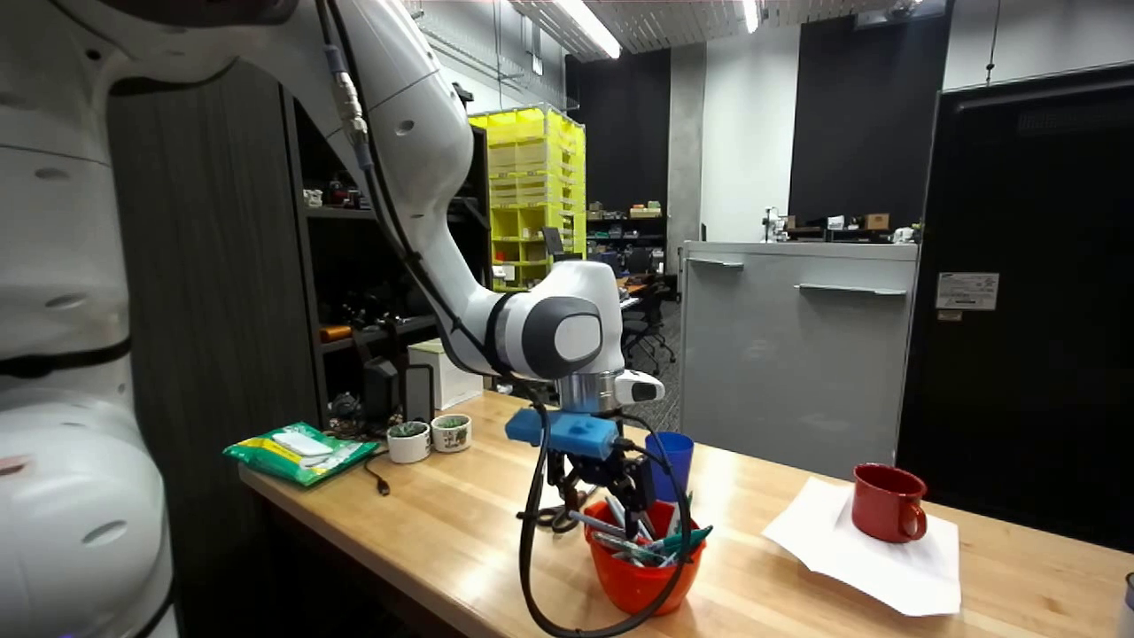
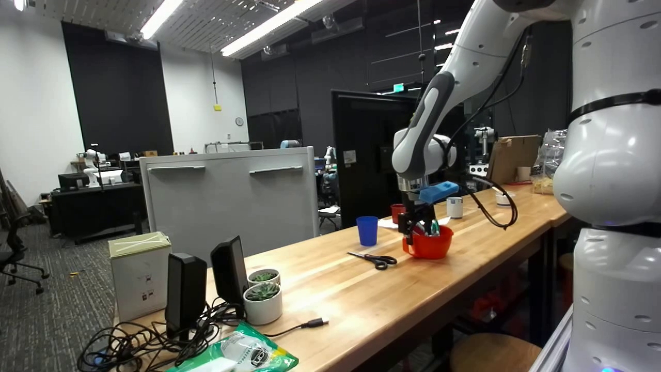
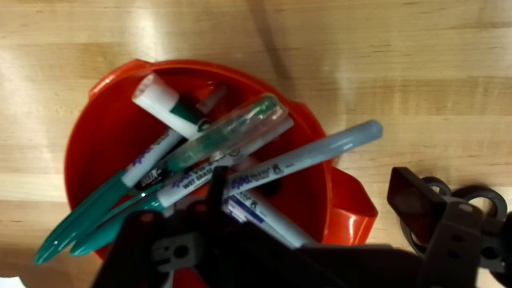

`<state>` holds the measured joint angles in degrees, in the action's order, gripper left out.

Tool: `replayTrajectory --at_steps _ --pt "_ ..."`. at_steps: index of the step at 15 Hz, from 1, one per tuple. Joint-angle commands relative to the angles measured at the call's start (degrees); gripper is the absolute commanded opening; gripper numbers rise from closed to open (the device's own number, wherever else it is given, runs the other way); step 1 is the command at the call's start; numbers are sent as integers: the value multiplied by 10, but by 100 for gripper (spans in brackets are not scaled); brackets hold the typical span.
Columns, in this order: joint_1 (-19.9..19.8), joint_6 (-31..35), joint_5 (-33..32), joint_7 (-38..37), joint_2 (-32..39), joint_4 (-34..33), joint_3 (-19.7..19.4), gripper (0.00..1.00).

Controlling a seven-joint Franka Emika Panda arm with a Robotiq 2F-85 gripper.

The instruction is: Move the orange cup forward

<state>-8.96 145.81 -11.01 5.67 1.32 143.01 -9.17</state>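
The orange cup (image 1: 631,583), full of markers (image 3: 204,176), stands on the wooden surface (image 2: 351,299) near the scissors (image 2: 371,257). The hand (image 3: 312,179) is spread wide, one jaw over the cup's inside and one outside the rim; I see nothing gripped. In my judgement, reaching is almost done, but gripping and moving it forward remain.

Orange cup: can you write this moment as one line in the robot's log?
task: move orange cup forward; cup: on table, holding markers; gripper: open, one jaw over markers, one outside cup; held: nothing
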Motion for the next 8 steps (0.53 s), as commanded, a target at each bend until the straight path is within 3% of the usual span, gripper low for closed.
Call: replayTrajectory --at_steps 1,6,7,8 --pt "1 15 6 2 16 -4 2 100" --pt "1 22 5 2 32 -7 1 100" --pt "1 23 4 1 33 -9 1 75" --pt "1 23 3 1 32 -9 1 75"
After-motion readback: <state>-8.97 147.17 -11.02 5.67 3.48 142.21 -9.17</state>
